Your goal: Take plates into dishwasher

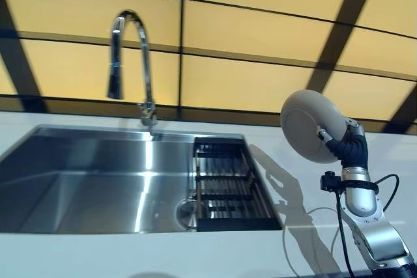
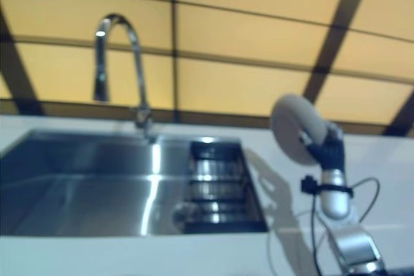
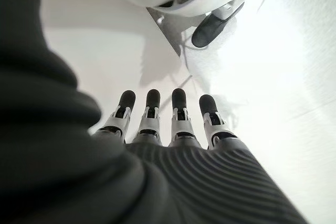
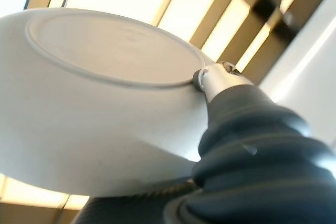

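One plate point(image 1: 311, 124) is pinched in our right robot hand point(image 1: 343, 142), raised on edge above the white surface point(image 1: 296, 187); we should keep it clamped firmly while carrying. Our left robot hand point(image 3: 157, 124) hangs with fingers straight, holding nothing. Farther off lie the sink point(image 1: 98, 180), its dark rack point(image 1: 225, 187) and the faucet point(image 1: 130, 63); no dishwasher shows.
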Controlling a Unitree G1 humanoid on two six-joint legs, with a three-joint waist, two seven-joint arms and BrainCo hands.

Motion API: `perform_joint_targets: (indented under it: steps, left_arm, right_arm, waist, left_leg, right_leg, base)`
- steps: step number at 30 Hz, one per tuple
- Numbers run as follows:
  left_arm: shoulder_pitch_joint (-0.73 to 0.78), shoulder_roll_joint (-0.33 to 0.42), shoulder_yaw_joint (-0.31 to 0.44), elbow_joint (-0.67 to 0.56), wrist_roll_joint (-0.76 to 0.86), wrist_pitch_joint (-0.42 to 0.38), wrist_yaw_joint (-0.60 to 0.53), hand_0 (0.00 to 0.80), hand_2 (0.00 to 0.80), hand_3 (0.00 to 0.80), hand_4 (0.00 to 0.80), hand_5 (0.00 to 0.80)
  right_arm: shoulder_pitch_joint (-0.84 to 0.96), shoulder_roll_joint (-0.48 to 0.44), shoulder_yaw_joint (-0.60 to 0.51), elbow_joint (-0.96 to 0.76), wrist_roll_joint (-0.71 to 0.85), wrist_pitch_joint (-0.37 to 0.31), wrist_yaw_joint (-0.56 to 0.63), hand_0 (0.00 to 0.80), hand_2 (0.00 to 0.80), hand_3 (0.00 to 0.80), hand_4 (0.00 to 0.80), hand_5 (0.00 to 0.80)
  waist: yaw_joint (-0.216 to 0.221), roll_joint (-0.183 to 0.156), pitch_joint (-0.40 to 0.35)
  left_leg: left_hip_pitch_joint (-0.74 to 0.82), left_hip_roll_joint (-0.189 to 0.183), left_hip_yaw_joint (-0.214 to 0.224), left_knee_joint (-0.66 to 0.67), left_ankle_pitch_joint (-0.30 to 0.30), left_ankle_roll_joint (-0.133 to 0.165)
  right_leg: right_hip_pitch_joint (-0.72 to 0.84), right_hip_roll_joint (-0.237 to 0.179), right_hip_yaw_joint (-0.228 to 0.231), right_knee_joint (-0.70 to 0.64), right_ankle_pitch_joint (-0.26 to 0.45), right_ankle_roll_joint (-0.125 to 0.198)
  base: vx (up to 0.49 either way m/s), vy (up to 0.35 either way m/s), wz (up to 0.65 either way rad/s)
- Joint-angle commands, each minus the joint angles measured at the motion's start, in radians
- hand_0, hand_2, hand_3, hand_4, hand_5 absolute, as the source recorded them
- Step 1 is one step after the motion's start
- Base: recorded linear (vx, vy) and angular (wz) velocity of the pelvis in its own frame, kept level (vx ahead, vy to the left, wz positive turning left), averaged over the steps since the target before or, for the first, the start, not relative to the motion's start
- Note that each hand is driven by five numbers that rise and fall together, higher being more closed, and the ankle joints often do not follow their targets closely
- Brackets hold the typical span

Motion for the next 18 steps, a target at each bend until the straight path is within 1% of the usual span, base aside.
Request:
perform_joint_targets:
  steps: [1,3,4,5,6,8,9,10,13,15,16,17,18]
  left_arm:
    - [0.002,-0.003,-0.033,0.055,0.0,-0.023,0.01,0.0,0.0,0.0,0.0,0.0]
    - [-0.007,0.003,-0.038,0.055,-0.023,-0.025,0.012,0.0,0.0,0.0,0.0,0.0]
    - [-0.011,0.006,-0.042,0.057,-0.031,-0.031,0.015,0.0,0.0,0.0,0.0,0.0]
    - [-0.014,0.007,-0.046,0.059,-0.038,-0.034,0.018,0.0,0.0,0.0,0.0,0.0]
    - [-0.019,0.008,-0.047,0.06,-0.047,-0.038,0.018,0.0,0.0,0.0,0.0,0.0]
    - [-0.029,0.011,-0.048,0.058,-0.049,-0.041,0.013,0.0,0.0,0.0,0.0,0.0]
    - [-0.034,0.012,-0.049,0.059,-0.048,-0.042,0.011,0.0,0.0,0.0,0.0,0.0]
    - [-0.035,0.013,-0.05,0.06,-0.049,-0.042,0.01,0.0,0.0,0.0,0.0,0.0]
    - [-0.041,0.015,-0.052,0.058,-0.056,-0.038,0.011,0.0,0.0,0.0,0.0,0.0]
    - [-0.051,0.013,-0.045,0.057,-0.056,-0.028,0.014,0.0,0.0,0.0,0.0,0.0]
    - [-0.056,0.011,-0.047,0.064,-0.065,-0.025,0.025,0.0,0.0,0.0,0.0,0.0]
    - [-0.056,0.011,-0.047,0.065,-0.067,-0.024,0.027,0.0,0.0,0.0,0.0,0.0]
    - [-0.061,0.009,-0.037,0.063,-0.064,-0.014,0.033,0.0,0.0,0.0,0.0,0.0]
  right_arm:
    - [-0.028,-0.06,-0.119,-0.069,0.116,-0.134,-0.015,0.8,0.8,0.8,0.8,0.8]
    - [-0.008,-0.076,-0.134,-0.068,0.132,-0.156,-0.009,0.8,0.8,0.8,0.8,0.8]
    - [0.003,-0.087,-0.143,-0.069,0.104,-0.162,-0.03,0.8,0.8,0.8,0.8,0.8]
    - [0.01,-0.096,-0.15,-0.07,0.088,-0.161,-0.034,0.8,0.8,0.8,0.8,0.8]
    - [0.016,-0.108,-0.158,-0.07,0.088,-0.158,-0.035,0.8,0.8,0.8,0.8,0.8]
    - [0.028,-0.126,-0.176,-0.062,0.064,-0.131,-0.037,0.8,0.8,0.8,0.8,0.8]
    - [0.04,-0.14,-0.185,-0.052,0.055,-0.108,-0.029,0.8,0.8,0.8,0.8,0.8]
    - [0.042,-0.144,-0.186,-0.049,0.052,-0.099,-0.026,0.8,0.8,0.8,0.8,0.8]
    - [0.078,-0.166,-0.203,-0.028,0.025,-0.072,0.0,0.8,0.8,0.8,0.8,0.8]
    - [0.097,-0.177,-0.212,-0.019,0.043,-0.057,0.031,0.8,0.8,0.8,0.8,0.8]
    - [0.11,-0.179,-0.209,-0.015,0.052,-0.058,0.051,0.8,0.8,0.8,0.8,0.8]
    - [0.112,-0.178,-0.208,-0.014,0.051,-0.057,0.055,0.8,0.8,0.8,0.8,0.8]
    - [0.115,-0.177,-0.204,-0.011,0.043,-0.053,0.069,0.8,0.8,0.8,0.8,0.8]
  waist:
    - [-0.026,0.017,-0.012]
    - [-0.029,0.015,-0.02]
    - [-0.032,0.013,-0.027]
    - [-0.032,0.012,-0.03]
    - [-0.035,0.012,-0.035]
    - [-0.042,0.011,-0.043]
    - [-0.05,0.011,-0.051]
    - [-0.053,0.011,-0.053]
    - [-0.071,0.014,-0.061]
    - [-0.083,0.015,-0.062]
    - [-0.094,0.015,-0.06]
    - [-0.095,0.015,-0.06]
    - [-0.098,0.016,-0.06]
  left_leg:
    - [-0.032,-0.05,-0.044,0.024,-0.092,0.07]
    - [-0.04,-0.038,-0.009,0.02,-0.087,0.07]
    - [-0.045,-0.03,0.014,0.018,-0.083,0.067]
    - [-0.048,-0.025,0.029,0.017,-0.08,0.066]
    - [-0.05,-0.02,0.048,0.014,-0.077,0.064]
    - [-0.055,-0.011,0.092,0.01,-0.071,0.06]
    - [-0.043,-0.013,0.1,0.004,-0.092,0.058]
    - [-0.043,-0.012,0.107,0.003,-0.092,0.058]
    - [-0.038,-0.002,0.137,-0.001,-0.089,0.051]
    - [-0.034,0.01,0.159,-0.002,-0.082,0.039]
    - [-0.033,0.021,0.175,0.0,-0.077,0.03]
    - [-0.033,0.022,0.178,0.0,-0.077,0.03]
    - [-0.035,0.03,0.191,0.0,-0.07,0.024]
  right_leg:
    - [-0.01,-0.097,0.023,0.165,0.058,0.043]
    - [0.004,-0.117,0.016,0.189,0.064,0.044]
    - [0.017,-0.131,0.009,0.197,0.071,0.047]
    - [0.026,-0.14,0.008,0.205,0.074,0.05]
    - [0.037,-0.149,0.006,0.208,0.077,0.053]
    - [0.057,-0.166,-0.004,0.21,0.085,0.063]
    - [0.078,-0.174,0.0,0.209,0.073,0.083]
    - [0.08,-0.174,-0.001,0.206,0.073,0.084]
    - [0.091,-0.153,-0.008,0.161,0.052,0.08]
    - [0.099,-0.124,-0.02,0.107,0.015,0.065]
    - [0.096,-0.103,-0.024,0.082,-0.005,0.055]
    - [0.093,-0.101,-0.024,0.083,-0.006,0.054]
    - [0.095,-0.089,-0.033,0.073,-0.023,0.049]
  base:
    - [-0.175,-0.074,-0.49]
    - [-0.162,-0.085,-0.39]
    - [-0.158,-0.107,-0.37]
    - [-0.154,-0.118,-0.6]
    - [-0.134,-0.115,-1.09]
    - [-0.109,-0.141,-1.46]
    - [-0.056,-0.132,-0.91]
    - [-0.055,-0.145,-0.55]
    - [-0.112,-0.193,-0.68]
    - [-0.17,-0.303,-0.68]
    - [-0.172,-0.301,-0.64]
    - [-0.205,-0.329,-0.61]
    - [-0.186,-0.289,-0.44]
